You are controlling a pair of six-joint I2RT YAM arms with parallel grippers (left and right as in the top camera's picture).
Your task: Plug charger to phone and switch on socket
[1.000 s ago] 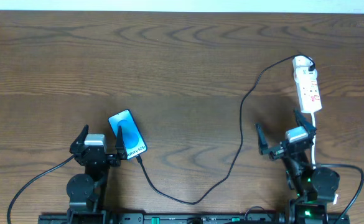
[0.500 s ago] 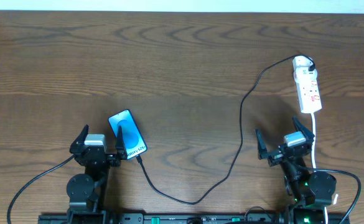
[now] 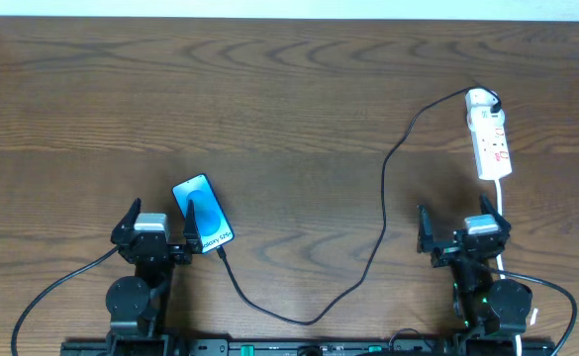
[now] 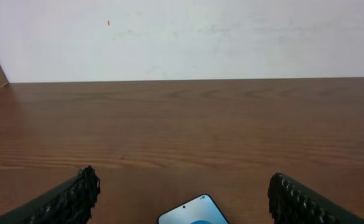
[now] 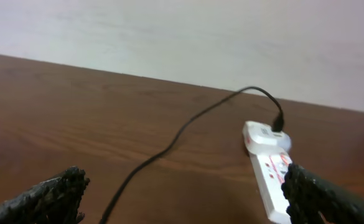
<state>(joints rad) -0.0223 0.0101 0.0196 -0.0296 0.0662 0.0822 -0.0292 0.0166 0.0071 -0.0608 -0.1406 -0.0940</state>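
Note:
The phone (image 3: pixel 203 226) lies face up at the left, its blue screen lit, with its top corner (image 4: pixel 194 213) showing in the left wrist view. My left gripper (image 3: pixel 159 212) stands open beside it, the right finger close to the phone's edge. The charger (image 3: pixel 384 198) is a thin black cable that runs from the socket's far end, loops near the front edge and ends at the phone's near end. I cannot tell whether its tip is seated. The socket (image 3: pixel 490 138) is a white strip at the far right. My right gripper (image 3: pixel 459 220) is open and empty, short of the socket (image 5: pixel 266 171) and the charger (image 5: pixel 188 127).
The socket's white cord (image 3: pixel 500 213) trails toward the front edge past my right gripper's right finger. Dark wooden table (image 3: pixel 269 109) spreads bare to the back, where a pale wall (image 4: pixel 182 37) rises behind its far edge.
My right gripper has drawn back from the socket toward the front edge and turned to face straight ahead. The left gripper, phone and cable have not moved.

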